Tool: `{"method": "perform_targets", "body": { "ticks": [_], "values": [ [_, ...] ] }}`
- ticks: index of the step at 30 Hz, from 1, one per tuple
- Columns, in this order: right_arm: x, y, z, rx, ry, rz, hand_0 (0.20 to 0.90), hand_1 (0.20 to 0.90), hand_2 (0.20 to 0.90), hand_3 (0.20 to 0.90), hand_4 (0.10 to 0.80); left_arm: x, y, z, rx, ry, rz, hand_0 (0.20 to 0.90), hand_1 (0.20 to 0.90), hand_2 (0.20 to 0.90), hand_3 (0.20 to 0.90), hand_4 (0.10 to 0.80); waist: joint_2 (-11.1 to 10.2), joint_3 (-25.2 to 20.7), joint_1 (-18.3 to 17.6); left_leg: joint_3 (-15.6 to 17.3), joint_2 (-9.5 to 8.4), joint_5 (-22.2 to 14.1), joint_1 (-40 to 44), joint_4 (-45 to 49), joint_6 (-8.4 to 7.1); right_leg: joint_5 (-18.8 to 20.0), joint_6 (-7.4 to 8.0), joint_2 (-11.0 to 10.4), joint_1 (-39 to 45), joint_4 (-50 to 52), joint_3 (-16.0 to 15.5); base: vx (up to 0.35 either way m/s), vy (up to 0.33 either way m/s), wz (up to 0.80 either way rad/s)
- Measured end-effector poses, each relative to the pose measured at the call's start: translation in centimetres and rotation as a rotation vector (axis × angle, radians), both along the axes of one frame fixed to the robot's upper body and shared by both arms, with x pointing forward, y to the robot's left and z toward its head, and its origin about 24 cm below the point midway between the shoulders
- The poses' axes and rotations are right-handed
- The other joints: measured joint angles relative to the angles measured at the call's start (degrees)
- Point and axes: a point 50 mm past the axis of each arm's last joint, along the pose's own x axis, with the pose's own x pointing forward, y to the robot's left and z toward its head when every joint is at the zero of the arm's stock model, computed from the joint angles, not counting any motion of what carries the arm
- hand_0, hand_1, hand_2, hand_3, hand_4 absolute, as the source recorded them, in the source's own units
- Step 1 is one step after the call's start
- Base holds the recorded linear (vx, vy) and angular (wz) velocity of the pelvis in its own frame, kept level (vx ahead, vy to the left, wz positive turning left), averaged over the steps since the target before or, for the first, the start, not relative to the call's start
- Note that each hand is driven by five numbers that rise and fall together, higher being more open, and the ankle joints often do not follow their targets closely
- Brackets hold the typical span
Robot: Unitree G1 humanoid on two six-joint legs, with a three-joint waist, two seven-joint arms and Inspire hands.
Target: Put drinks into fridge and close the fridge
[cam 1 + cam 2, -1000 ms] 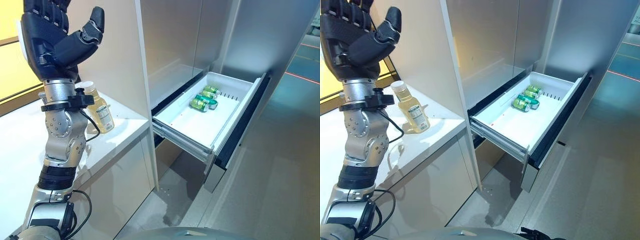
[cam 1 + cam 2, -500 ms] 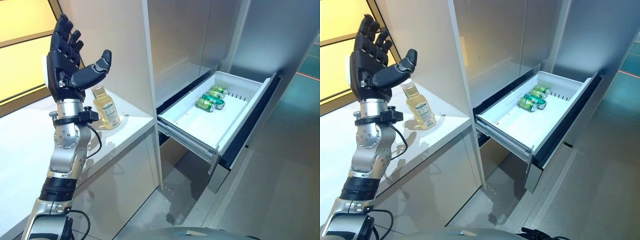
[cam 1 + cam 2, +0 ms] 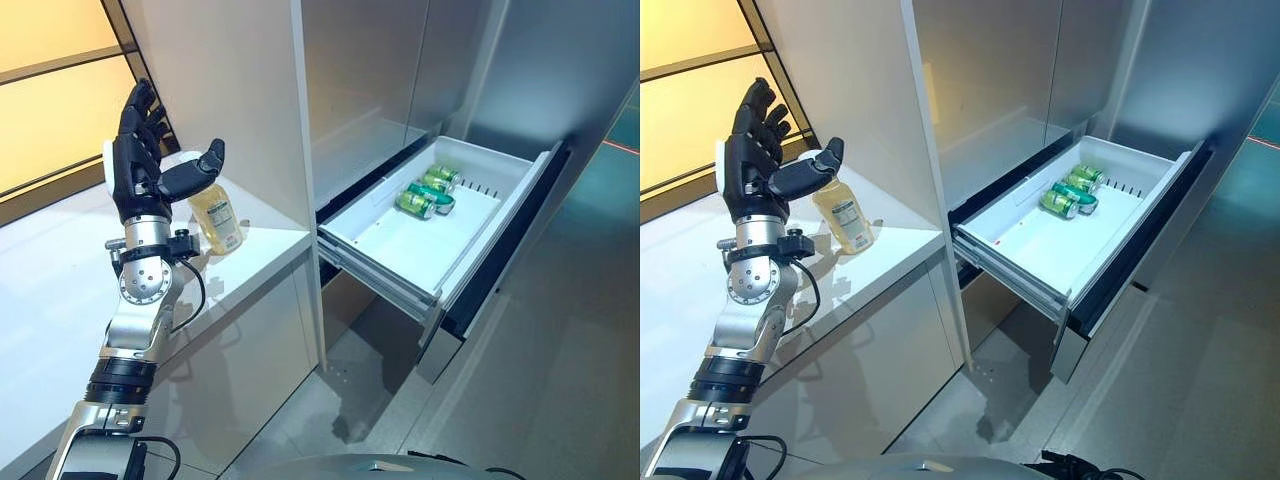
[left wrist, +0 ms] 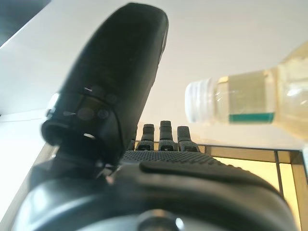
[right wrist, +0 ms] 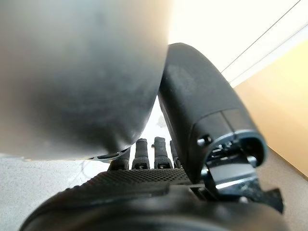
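A bottle of pale yellow drink (image 3: 218, 215) with a white cap stands upright at the back of the white counter (image 3: 60, 270), next to a tall white panel. My left hand (image 3: 140, 165) is raised just left of the bottle, open, fingers straight up and thumb reaching over the cap; it is not touching the bottle. The left wrist view shows the bottle (image 4: 250, 101) past the thumb (image 4: 115, 82). The fridge drawer (image 3: 400, 250) is pulled out, with green cans (image 3: 425, 195) lying at its back. My right hand (image 5: 144, 192) shows in its wrist view with fingers straight.
The tall white panel (image 3: 240, 90) divides the counter from the grey fridge front (image 3: 370, 80). The drawer's dark front (image 3: 510, 240) sticks out over the grey floor (image 3: 560, 380). A yellow window wall (image 3: 50, 90) lies behind the counter.
The whole view has shifted, so the camera moved. My left hand has come down and moved away from the camera, from in front of the bottle to beside it, still open.
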Motion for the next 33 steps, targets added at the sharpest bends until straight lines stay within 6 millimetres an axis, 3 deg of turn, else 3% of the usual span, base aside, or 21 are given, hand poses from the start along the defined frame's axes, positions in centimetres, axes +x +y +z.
{"method": "perform_targets", "body": {
  "ticks": [9, 21, 33],
  "values": [
    [0.2, 0.0, 0.0, -0.001, 0.003, 0.008, 0.900, 0.900, 0.900, 0.900, 0.800, 0.4, -0.2, -1.4, 0.047, 0.074, 0.009, 0.900, 0.900, 0.900, 0.900, 0.800, -0.1, 0.1, -0.3, 0.2, -0.37, 0.0, 0.2, 0.0, 0.03, 0.0, 0.01, 0.0, 0.1, 0.0, 0.2, 0.000, 0.000, 0.00],
    [0.8, 0.3, 0.1, 0.007, -0.019, 0.006, 0.900, 0.900, 0.900, 0.900, 0.800, 0.6, 1.7, -6.0, 0.073, 0.297, 0.115, 0.900, 0.900, 0.900, 0.900, 0.800, -0.5, 0.7, -1.9, 0.9, -0.32, 0.0, 0.2, 0.0, 0.04, 0.0, 0.01, 0.0, -0.1, 0.0, 0.6, 0.000, 0.000, 0.00],
    [1.0, 0.4, 0.2, 0.010, -0.021, 0.008, 0.900, 0.900, 0.900, 0.900, 0.800, 0.6, 2.0, -6.3, 0.066, 0.311, 0.135, 0.900, 0.900, 0.900, 0.900, 0.800, -0.8, 0.9, -2.3, 1.4, -0.29, 0.0, 0.6, 0.0, 0.07, 0.0, 0.01, 0.0, 0.0, 0.0, 1.3, 0.000, 0.001, -0.02]
  ]
}}
